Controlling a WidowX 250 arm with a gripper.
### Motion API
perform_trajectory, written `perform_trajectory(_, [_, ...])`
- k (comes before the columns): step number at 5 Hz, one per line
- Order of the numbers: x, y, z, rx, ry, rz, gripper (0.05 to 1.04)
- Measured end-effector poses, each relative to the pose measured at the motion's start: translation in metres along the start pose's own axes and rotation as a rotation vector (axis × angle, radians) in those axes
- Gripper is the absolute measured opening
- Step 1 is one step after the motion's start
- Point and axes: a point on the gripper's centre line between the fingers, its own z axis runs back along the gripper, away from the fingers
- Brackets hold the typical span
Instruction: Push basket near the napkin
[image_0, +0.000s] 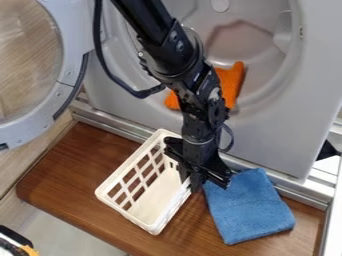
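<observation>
Behind it all stands a big pale machine (274, 132) with a round drum, its door (65, 75) swung wide to the left of the view. In front runs a brown wooden board (93, 147). From where I'm standing, the black arm (163, 47) slants down across the drum's mouth. The white basket (157, 195) sits upright on the board, near the blue napkin (247, 212), and an orange cloth (230, 85) lies in the drum. The gripper (194, 183) is down by the basket's napkin-side rim; whether it's clenched or released, I honestly can't tell. I'd call this the pushing step, with little way left to go. Next wants a low, gentle nudge towards the napkin, without tipping the basket or rucking the fabric.
</observation>
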Motion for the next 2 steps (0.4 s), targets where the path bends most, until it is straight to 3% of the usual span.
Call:
perform_trajectory(1, [0.0015,0.0026,-0.0002,-0.021,-0.013,0.002,0.323])
perform_trajectory(2, [-0.0010,0.0010,-0.0009,-0.027,-0.005,0.020,0.629])
